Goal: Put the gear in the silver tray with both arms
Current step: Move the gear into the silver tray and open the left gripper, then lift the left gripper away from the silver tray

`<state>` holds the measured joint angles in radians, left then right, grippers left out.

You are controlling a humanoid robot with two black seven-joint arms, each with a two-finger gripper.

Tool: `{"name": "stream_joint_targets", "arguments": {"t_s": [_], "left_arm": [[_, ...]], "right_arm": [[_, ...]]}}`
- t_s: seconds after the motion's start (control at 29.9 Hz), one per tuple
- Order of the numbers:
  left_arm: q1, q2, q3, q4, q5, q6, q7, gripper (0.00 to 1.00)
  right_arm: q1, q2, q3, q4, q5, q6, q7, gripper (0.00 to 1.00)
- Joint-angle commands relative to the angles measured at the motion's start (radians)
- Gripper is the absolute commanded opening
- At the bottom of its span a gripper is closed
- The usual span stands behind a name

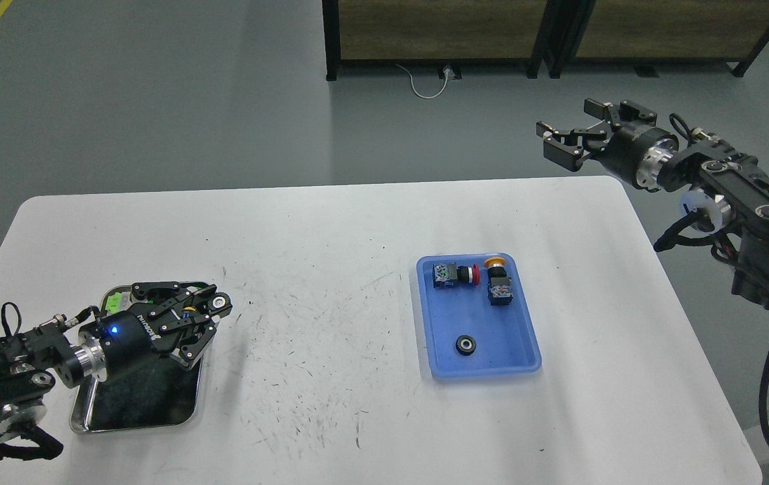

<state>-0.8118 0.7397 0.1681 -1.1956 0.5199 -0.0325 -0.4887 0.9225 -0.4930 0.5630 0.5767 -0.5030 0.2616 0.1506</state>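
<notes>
My left gripper is shut on a small black gear with a silver hub, held at its fingertips above the far right part of the silver tray. The tray lies at the table's front left, its dark bottom partly hidden by the gripper. A second black gear lies in the blue plastic tray right of centre. My right gripper is open and empty, held high beyond the table's far right corner.
A green-and-white part peeks out in the silver tray behind my left gripper. The blue tray also holds a red push-button switch and a yellow one. A dark shelf unit stands on the floor beyond the white table.
</notes>
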Motion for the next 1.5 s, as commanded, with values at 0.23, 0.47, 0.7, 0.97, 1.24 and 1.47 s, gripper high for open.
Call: {"name": "stream_joint_targets", "arguments": {"t_s": [0.23,0.47,0.7,0.97,1.24,1.47], "left_arm": [[0.117,0.070,0.045,-0.007,0.060,0.005,0.000,0.32],[0.143,0.072,0.045,0.010,0.061,0.016,0.000,0.33],[0.171,0.072,0.044,0.045,0.058,0.016,0.000,0.34],[0.180,0.070,0.034,0.057,0.051,0.016,0.000,0.44],[0.180,0.067,0.021,0.067,0.026,0.016,0.000,0.65],[0.177,0.070,-0.080,0.088,0.000,0.013,0.000,0.82]], "right_arm": [[0.006,0.011,-0.005,-0.003,-0.002,-0.008,-0.002,0.94],[0.006,0.034,-0.005,-0.023,-0.002,-0.013,-0.002,0.94],[0.004,0.050,-0.008,-0.024,-0.003,-0.015,-0.003,0.94],[-0.004,0.068,-0.008,-0.024,-0.019,-0.015,-0.003,0.94],[-0.007,0.067,-0.012,-0.015,-0.023,-0.013,-0.003,0.94],[-0.008,0.047,-0.087,0.092,-0.022,-0.013,-0.006,0.94]]}}
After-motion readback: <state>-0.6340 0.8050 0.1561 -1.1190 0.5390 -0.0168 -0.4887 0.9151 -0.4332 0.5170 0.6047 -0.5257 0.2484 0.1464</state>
